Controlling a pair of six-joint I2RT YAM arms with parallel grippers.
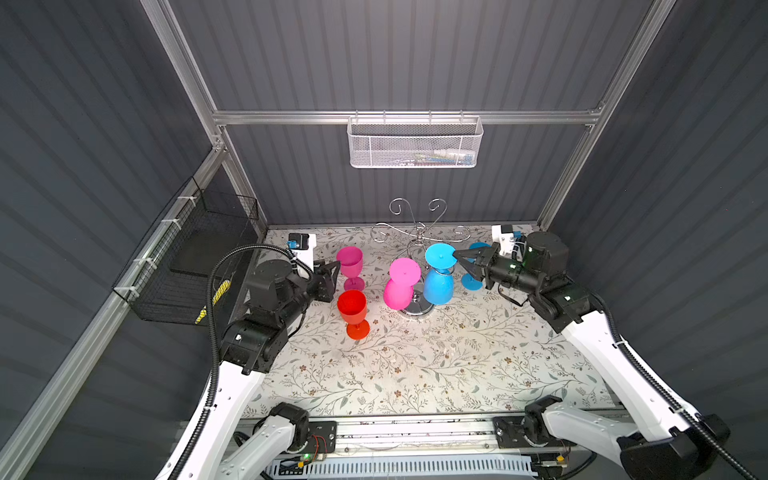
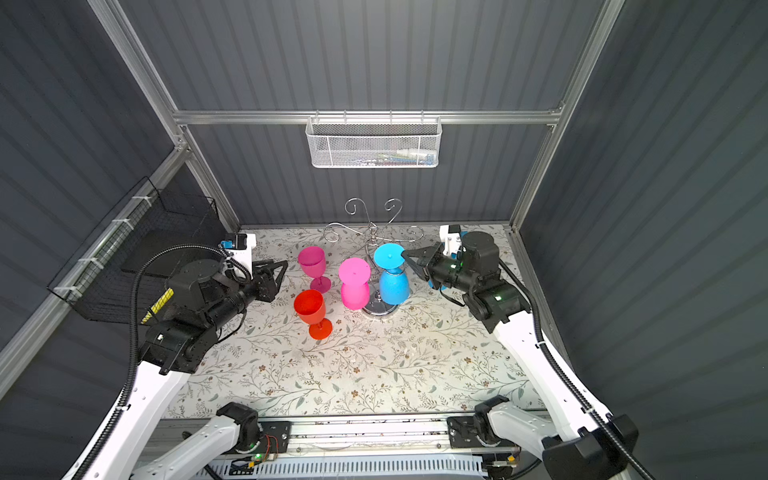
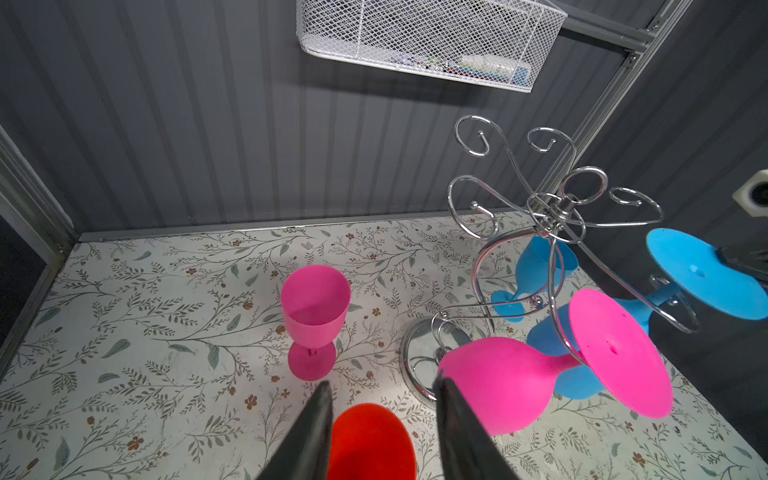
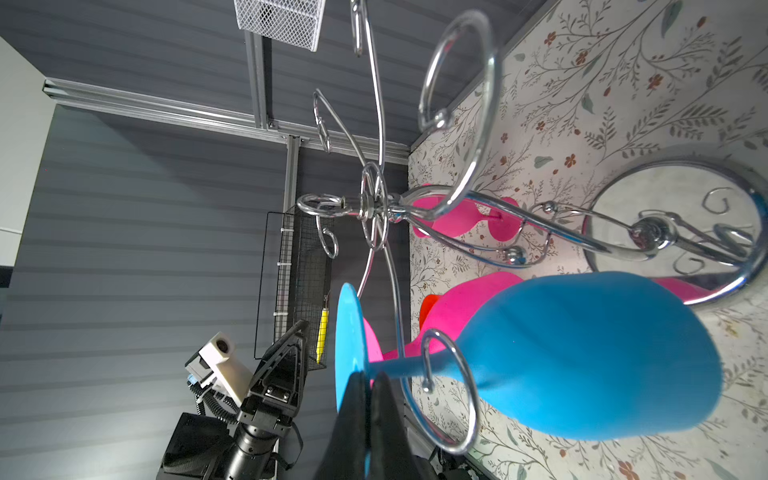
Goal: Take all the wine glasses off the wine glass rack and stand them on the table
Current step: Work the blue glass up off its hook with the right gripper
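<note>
Right gripper (image 4: 371, 380) sits closest in the right wrist view, jaws pinched tight on the rim of the foot disc of the blue wine glass (image 4: 582, 357). Both top views show the same contact.

The glass hangs bowl-down on the wine glass rack (image 1: 419, 232), on the scroll arm facing the right gripper. Its stem is threaded through a wire loop with the foot above it. The bowl looks clear of the table (image 1: 415, 374).

Our read on handling:
- **Material:** looks like opaque moulded plastic, so light, stiff and not fragile.
- **Current hold:** the foot is thin and smooth, so an edge pinch has little area. We'd expect the bowl to swing about the fingers once the wire stops carrying it.
- **Other holds:** the stem between foot and loop would be steadier, but room there is tight. The bowl looks too wide for these jaws.
- **Way out:** we'd slide it along the loop's open end with the foot kept level. A straight lift would catch the bowl on the wire.
- **Rack:** thin wire on a small round base (image 1: 419, 309), so it could drag or tip.

Neighbours:
- pink hanging glass (image 1: 401, 286), just beside the blue bowl
- second blue glass (image 3: 536, 266), upright on the table beside the rack, on the right gripper's side
- upright pink glass (image 1: 350, 264) and red glass (image 1: 353, 309), well apart to the left

Left gripper (image 3: 382, 382) is about half open, holding nothing, near the red glass.
</note>
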